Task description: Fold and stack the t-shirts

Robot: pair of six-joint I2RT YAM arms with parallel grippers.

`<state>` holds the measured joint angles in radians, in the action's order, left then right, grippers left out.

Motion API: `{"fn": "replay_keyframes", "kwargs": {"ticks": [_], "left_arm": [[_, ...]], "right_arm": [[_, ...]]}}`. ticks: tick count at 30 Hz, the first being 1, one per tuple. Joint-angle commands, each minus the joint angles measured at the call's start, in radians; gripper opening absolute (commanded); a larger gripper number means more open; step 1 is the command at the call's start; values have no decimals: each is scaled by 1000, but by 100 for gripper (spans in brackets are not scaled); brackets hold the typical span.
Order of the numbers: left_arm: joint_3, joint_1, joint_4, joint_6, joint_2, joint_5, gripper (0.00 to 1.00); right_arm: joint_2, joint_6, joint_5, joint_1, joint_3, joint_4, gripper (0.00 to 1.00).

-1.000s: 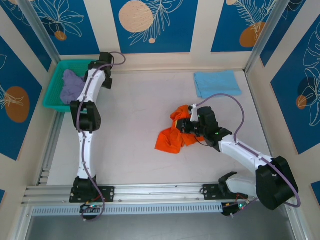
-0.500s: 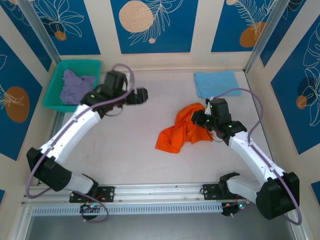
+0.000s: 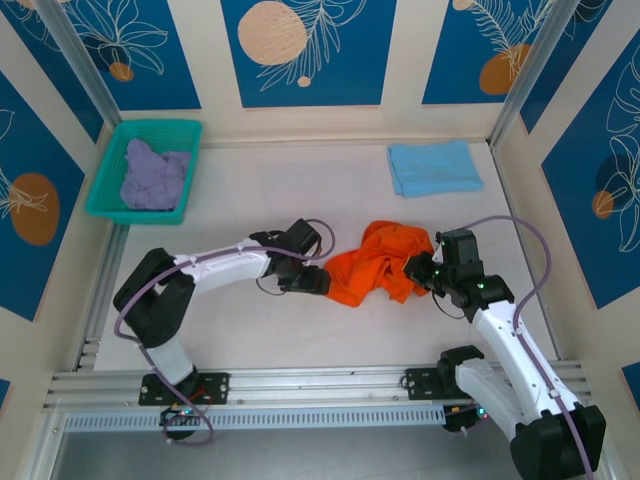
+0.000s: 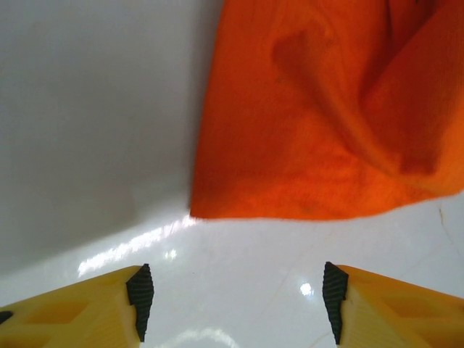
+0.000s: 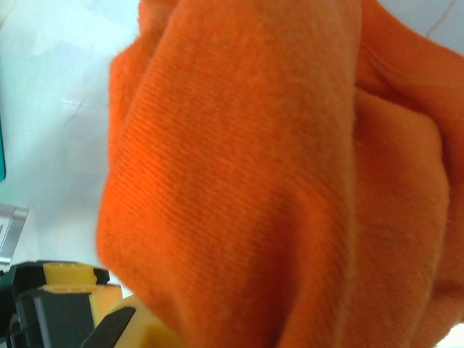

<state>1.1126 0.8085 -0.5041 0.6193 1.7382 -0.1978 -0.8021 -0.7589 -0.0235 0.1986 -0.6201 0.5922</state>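
On the table (image 3: 250,335), crumpled orange t-shirt (image 3: 375,272), right gripper (image 3: 413,268) clenched on its right edge, left gripper (image 3: 318,282) beside its left edge, 2 fingers (image 4: 141,293) spread, released.

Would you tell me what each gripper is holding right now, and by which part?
The right gripper pinches the orange t-shirt at its right edge; the left gripper holds nothing.

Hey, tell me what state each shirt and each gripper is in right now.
orange t-shirt: crumpled on the table, unfolded.
light blue t-shirt: folded flat, far right of the table.
lavender t-shirt: crumpled inside the teal basket.
left gripper: open, just short of the orange t-shirt's edge, holding nothing.
right gripper: shut on the orange t-shirt.
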Motion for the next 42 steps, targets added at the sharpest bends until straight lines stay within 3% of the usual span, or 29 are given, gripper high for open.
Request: {"fn": "replay_keyframes", "kwargs": {"ticks": [1, 6, 9, 17, 23, 30, 35, 38, 42], "left_arm": [[52, 12, 17, -18, 69, 52, 63], [126, 15, -21, -39, 173, 116, 55], [155, 29, -56, -51, 209, 210, 49], [200, 50, -13, -35, 270, 137, 0], [197, 45, -27, -49, 140, 239, 0], [177, 1, -39, -103, -256, 417, 0], [209, -60, -57, -104, -488, 465, 0], [225, -70, -77, -106, -589, 545, 0], [253, -96, -173, -71, -671, 687, 0]], "right_arm": [[10, -11, 16, -4, 10, 31, 5], [8, -3, 21, -4, 11, 35, 5], [7, 2, 24, -6, 4, 41, 5], [4, 11, 29, -12, -9, 47, 6], [3, 23, 23, -20, -22, 71, 11], [-42, 39, 54, -23, -78, 67, 19], [-141, 46, 126, -18, -156, 50, 20], [-212, 53, 180, -1, -204, 32, 29], [-320, 70, 152, 52, -271, 60, 44]]}}
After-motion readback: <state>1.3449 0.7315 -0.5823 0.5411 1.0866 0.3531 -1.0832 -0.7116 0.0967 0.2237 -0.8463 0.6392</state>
